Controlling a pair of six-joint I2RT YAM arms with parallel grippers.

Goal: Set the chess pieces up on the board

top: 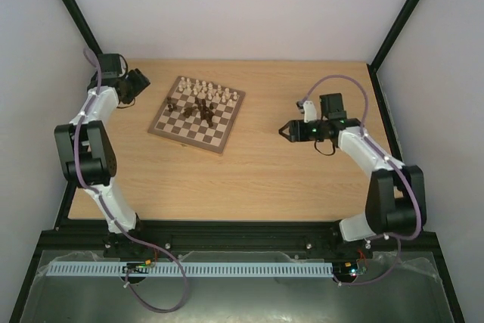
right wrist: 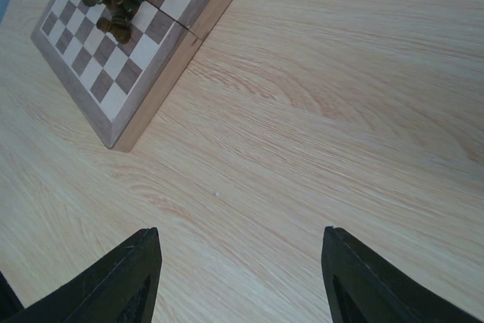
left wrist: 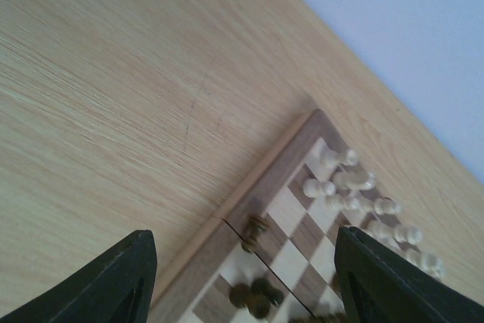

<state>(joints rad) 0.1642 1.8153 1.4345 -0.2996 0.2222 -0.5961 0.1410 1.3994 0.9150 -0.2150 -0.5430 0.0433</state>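
1. The board (top: 189,132) lies on the desk (top: 265,179) left of its middle, slightly askew.
2. The cream pieces (top: 208,90) stand in two rows along the board's far edge and look already arranged.
3. The dark pieces (top: 203,107) sit in a clump on the board's middle squares, and some seem toppled. I judge these are what remains to be sorted, probably toward the board's near edge.
4. The left tool (top: 144,83) hangs just off the board's far-left corner. It is released: its fingers (left wrist: 113,285) are spread with nothing between them. Its camera looks along the board's rim toward the cream rows.
5. The left arm (top: 94,156) is folded at the elbow, with the forearm reaching to the far side and the wrist turned toward the board. This looks like a stance for coming in over that corner.
6. The right tool (top: 283,132) is well to the right of the board, over bare desk and pointing at the board. It is also released, its fingers (right wrist: 128,277) apart and gripping nothing.
7. The right arm (top: 370,156) bends at its elbow and runs low toward the board. It is probably held clear so the two arms do not crowd the clump.
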